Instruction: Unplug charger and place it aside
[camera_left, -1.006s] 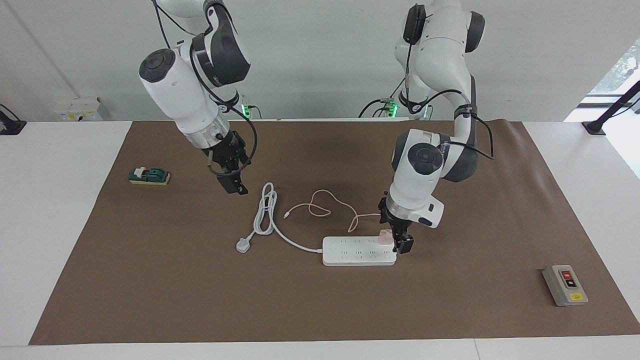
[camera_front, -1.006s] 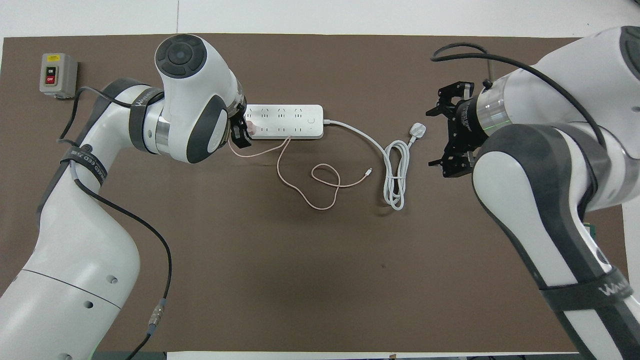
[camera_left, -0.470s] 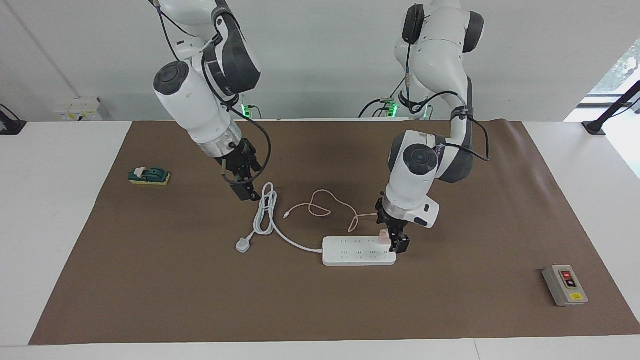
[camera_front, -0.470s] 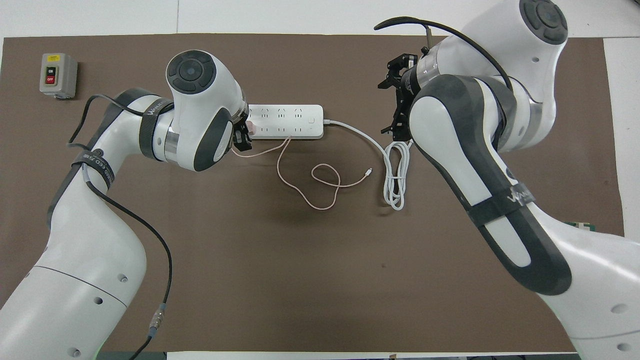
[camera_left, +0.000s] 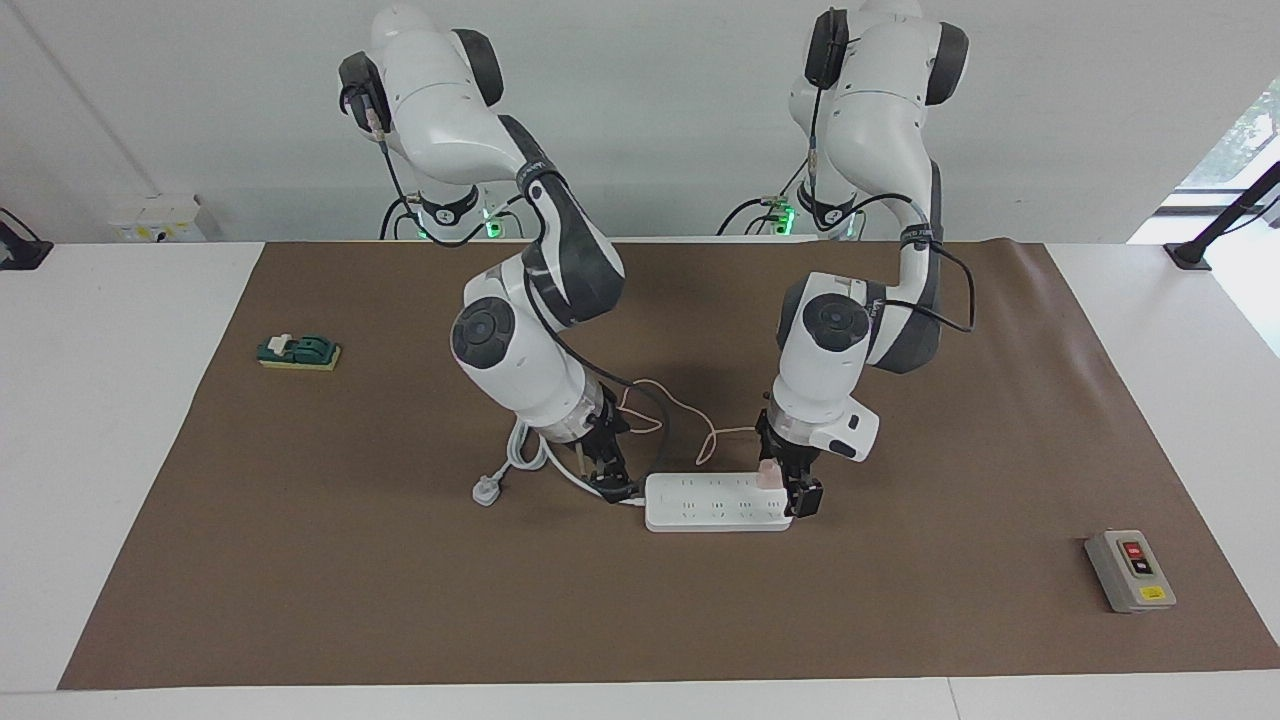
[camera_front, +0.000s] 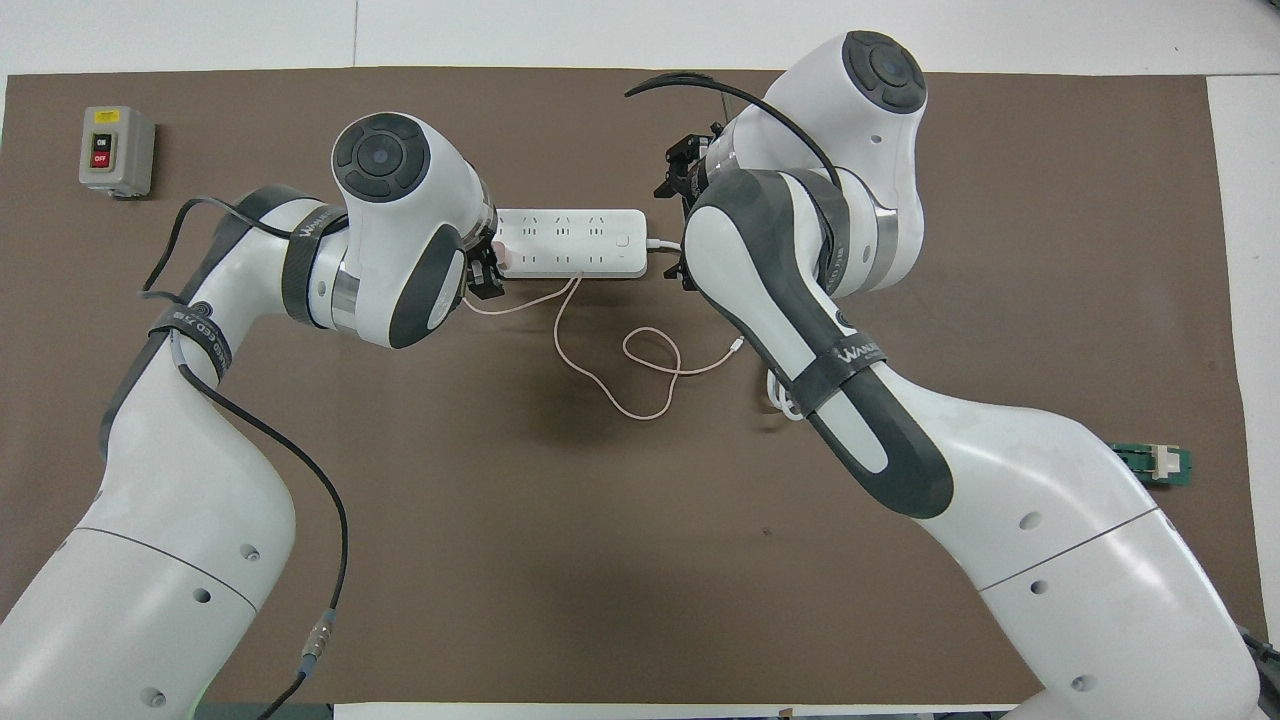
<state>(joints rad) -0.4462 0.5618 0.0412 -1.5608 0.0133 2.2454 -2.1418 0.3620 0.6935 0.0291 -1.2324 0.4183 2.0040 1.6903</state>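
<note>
Facing view: the left gripper (camera_left: 790, 490) stands low at the power strip's (camera_left: 715, 503) end toward the left arm, its black fingers spread wide on either side of the charger (camera_left: 768, 473) — a small pale pink cube plugged upright into the strip. Its thin pink cable (camera_left: 650, 405) loops loosely over the brown mat (camera_left: 300, 560) nearer to the robots. The strip is a long white rounded bar with rows of sockets. At its other end the right gripper (camera_left: 612, 482) sits low by the thick white cord (camera_left: 530, 450); its fingers are wide apart. A grey box (camera_front: 117, 150) reads ON and OFF; the arms' dark bands carry partly legible lettering — "WANL"
</note>
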